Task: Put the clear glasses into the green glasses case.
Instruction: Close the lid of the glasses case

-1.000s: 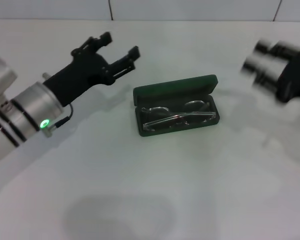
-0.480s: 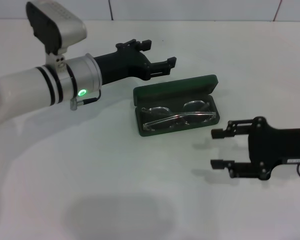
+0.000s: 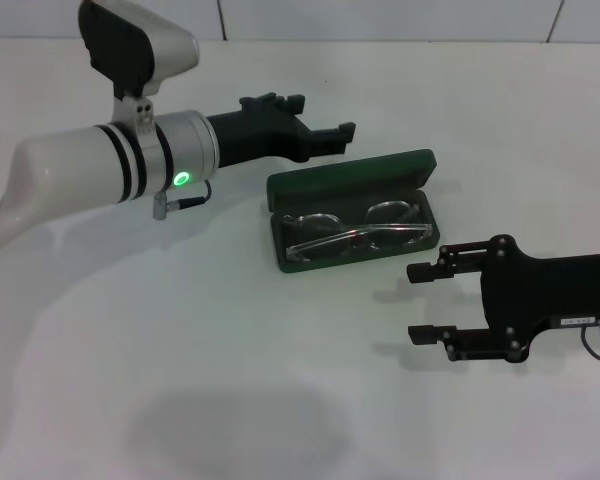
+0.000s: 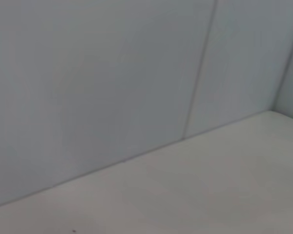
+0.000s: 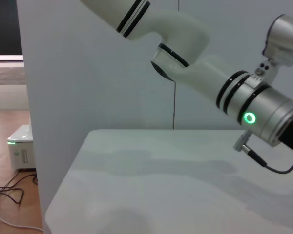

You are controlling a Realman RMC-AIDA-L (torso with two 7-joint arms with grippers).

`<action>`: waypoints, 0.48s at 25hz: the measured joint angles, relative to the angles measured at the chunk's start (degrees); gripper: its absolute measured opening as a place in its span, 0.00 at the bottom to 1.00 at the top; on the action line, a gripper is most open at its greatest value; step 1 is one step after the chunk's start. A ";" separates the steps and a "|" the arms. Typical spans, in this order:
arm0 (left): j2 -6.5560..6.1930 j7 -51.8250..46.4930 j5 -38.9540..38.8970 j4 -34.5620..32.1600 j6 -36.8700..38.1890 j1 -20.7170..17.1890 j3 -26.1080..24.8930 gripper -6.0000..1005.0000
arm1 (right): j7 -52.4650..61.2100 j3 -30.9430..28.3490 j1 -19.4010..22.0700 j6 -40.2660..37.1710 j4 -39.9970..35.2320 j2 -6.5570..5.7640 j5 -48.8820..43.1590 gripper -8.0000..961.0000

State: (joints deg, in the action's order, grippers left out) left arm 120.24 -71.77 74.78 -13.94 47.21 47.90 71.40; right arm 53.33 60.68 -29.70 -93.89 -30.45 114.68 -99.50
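The green glasses case [image 3: 350, 176] lies open in the middle of the white table, its lid tipped toward the far side. The clear glasses [image 3: 356, 236] lie folded inside its dark lower half. My left gripper [image 3: 315, 115] hovers just behind and left of the case, open and holding nothing. My right gripper [image 3: 412, 303] sits low over the table to the right front of the case, fingers pointing left, open and holding nothing. Neither gripper touches the case. The left wrist view shows only wall and table.
The white table [image 3: 230, 350] ends at a tiled wall [image 3: 380, 18] behind. In the right wrist view my left arm [image 5: 254, 105] reaches across above the table. The table's side edge [image 5: 63, 195] drops to a floor with a small white box [image 5: 20, 146] and cables.
My left arm swung from the left to behind the case. My right arm came down from the far right, then crept left toward the case. Case and glasses stayed put.
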 joint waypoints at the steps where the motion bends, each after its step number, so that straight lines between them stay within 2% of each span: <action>1: 0.03 -0.02 -0.36 -0.11 -0.56 0.03 0.06 0.88 | -0.01 0.09 -0.08 0.15 0.02 0.01 -0.09 0.61; 7: 0.30 -0.09 -0.79 -0.36 -3.16 -0.05 2.90 0.88 | -0.04 0.13 -0.77 0.49 0.30 0.47 -0.77 0.61; 12: 0.49 1.27 -0.88 -0.63 -0.89 -1.22 4.50 0.88 | -0.06 0.10 -0.37 0.73 0.53 0.46 -0.79 0.61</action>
State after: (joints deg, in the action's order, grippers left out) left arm 120.73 -70.50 73.91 -14.57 46.31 46.68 75.90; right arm 53.27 60.78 -30.07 -93.16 -29.92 115.15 -100.29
